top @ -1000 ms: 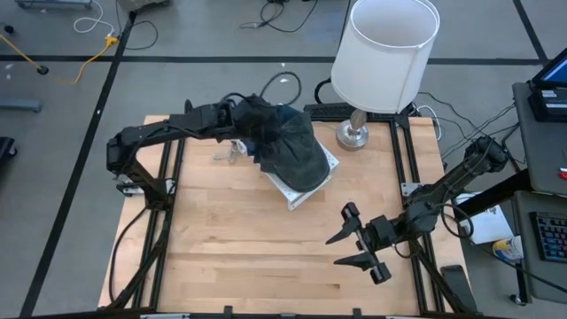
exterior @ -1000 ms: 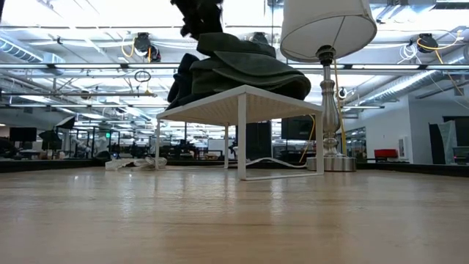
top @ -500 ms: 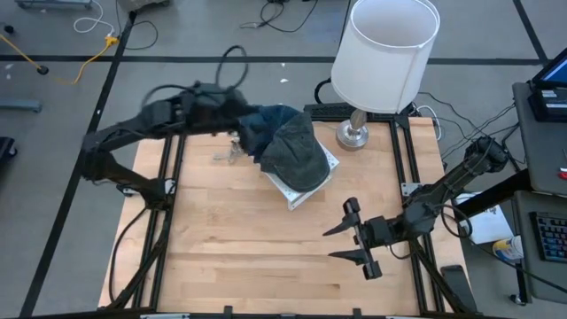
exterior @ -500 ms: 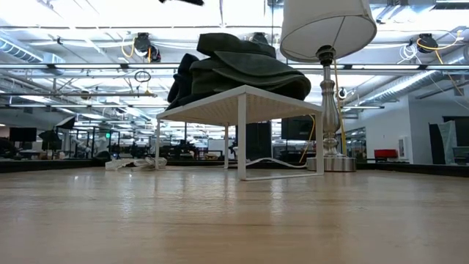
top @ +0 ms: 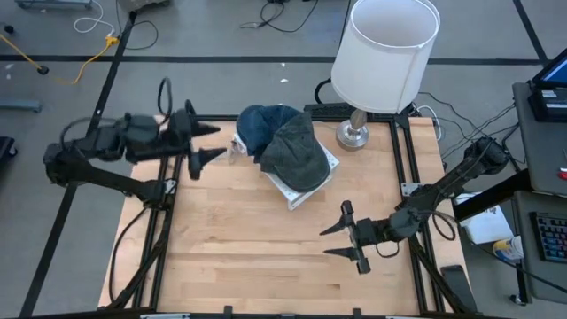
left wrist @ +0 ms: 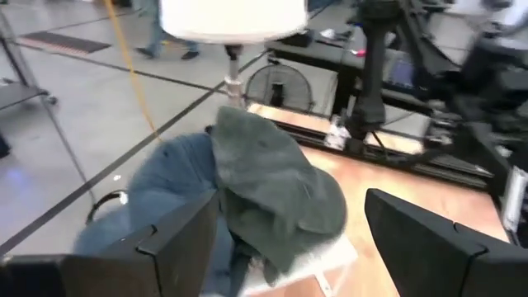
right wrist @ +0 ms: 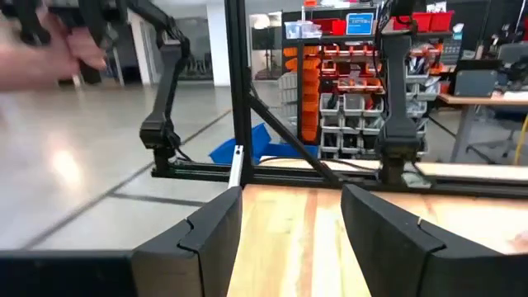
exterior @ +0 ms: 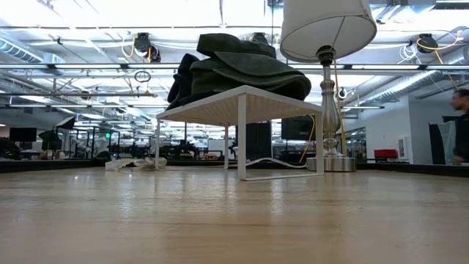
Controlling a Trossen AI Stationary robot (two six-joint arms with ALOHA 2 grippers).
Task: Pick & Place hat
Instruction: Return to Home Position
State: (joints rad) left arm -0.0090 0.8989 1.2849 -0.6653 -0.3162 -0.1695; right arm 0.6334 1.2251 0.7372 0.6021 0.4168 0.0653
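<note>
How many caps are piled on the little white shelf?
2 show clearly: a gray cap on top and a bluish cap partly under it, both on the white shelf. More may hide underneath.

The high camera looks straight down from well above on the whole pale wooden table (top: 266, 257). The low camera sits at table-top height, facing level across it into the room. The left wrist camera looks down from close by. All three share the pile of gray fabric caps (top: 288, 151) on the white metal shelf (exterior: 241, 139) and the white-shaded silver lamp (top: 385, 53). The right wrist camera faces level across the table's edge into the room
</note>
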